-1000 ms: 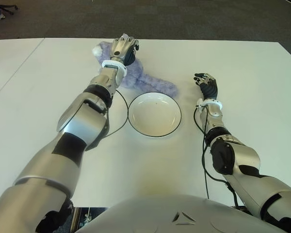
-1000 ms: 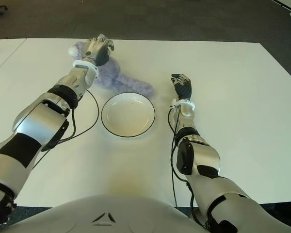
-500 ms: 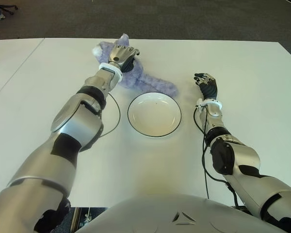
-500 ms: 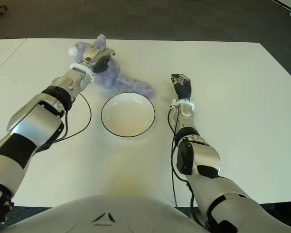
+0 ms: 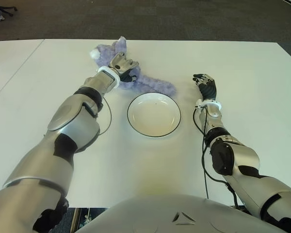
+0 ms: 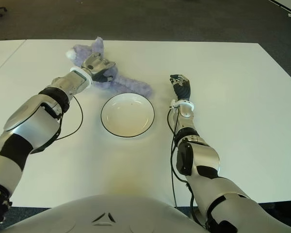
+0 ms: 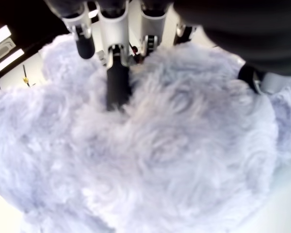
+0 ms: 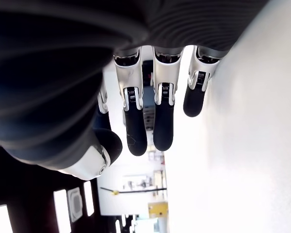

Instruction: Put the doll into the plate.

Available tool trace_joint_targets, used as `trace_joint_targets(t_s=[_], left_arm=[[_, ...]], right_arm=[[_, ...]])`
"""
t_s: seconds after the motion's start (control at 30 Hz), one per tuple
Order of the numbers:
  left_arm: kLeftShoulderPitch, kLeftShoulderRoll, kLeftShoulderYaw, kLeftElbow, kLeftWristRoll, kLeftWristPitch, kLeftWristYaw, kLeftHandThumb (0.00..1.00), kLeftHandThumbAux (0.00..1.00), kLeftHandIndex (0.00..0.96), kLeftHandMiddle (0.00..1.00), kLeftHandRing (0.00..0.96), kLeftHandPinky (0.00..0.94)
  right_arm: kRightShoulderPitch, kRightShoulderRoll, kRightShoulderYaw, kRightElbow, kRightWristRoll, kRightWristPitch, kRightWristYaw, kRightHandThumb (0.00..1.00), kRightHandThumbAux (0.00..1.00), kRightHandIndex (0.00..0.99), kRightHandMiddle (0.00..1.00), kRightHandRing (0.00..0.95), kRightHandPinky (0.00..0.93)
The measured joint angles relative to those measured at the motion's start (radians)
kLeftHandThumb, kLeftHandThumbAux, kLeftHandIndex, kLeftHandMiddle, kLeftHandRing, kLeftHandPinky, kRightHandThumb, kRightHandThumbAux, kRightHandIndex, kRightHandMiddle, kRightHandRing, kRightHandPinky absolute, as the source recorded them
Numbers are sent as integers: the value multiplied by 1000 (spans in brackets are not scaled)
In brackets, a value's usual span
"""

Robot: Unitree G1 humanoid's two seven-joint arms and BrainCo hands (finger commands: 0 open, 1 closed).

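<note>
Left hand [image 5: 124,67] fingers spread on fluffy lavender doll [image 5: 150,85]; right hand [image 5: 206,86] relaxed, empty.

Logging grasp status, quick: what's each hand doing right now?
Left hand: fingers opening on the doll.
Right hand: open, holding nothing.

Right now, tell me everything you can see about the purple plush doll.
The plush doll is pale lavender, made of long shaggy fur, with a pointed ear sticking up and a small white tuft at its far end. It lies on the white table, stretched out with one limb or tail reaching toward the far rim of the white plate, not in it. The left hand is on its body, fingers pressed into the fur.
</note>
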Motion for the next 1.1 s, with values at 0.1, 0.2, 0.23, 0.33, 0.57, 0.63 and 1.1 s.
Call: trace_joint_targets(t_s=[0.1,0.2,0.23,0.33,0.57,0.63,1.1], left_arm=[[-6,3,-11,-1,0,-12,-18,397,191,0,0,0,0],[-13,5,-23,-1,0,-22,-35,373,183,0,0,0,0],[-15,6,-26,-1,0,-25,-40,373,183,0,0,0,0],[-20,6,-33,-2,1,-30,-54,338,199,0,0,0,0],[-31,6,-62,-2,2,-33,-88,290,220,0,0,0,0],[-32,6,-64,-3,2,-33,-99,275,224,0,0,0,0],[-39,4,-53,-6,-13,-35,-172,196,346,0,0,0,0]], right_arm=[[0,0,-1,0,2,0,2,708,732,409,321,281,184],[1,0,-2,0,2,0,2,707,732,408,321,285,183],[1,0,-2,0,2,0,2,707,732,408,321,285,183],[1,0,-1,0,2,0,0,709,732,409,329,303,171],[2,0,3,0,-1,0,-4,717,731,410,335,327,159],[2,0,4,0,-2,0,-3,719,730,412,334,325,144],[4,2,11,0,-6,-6,-5,717,725,417,285,222,189]])
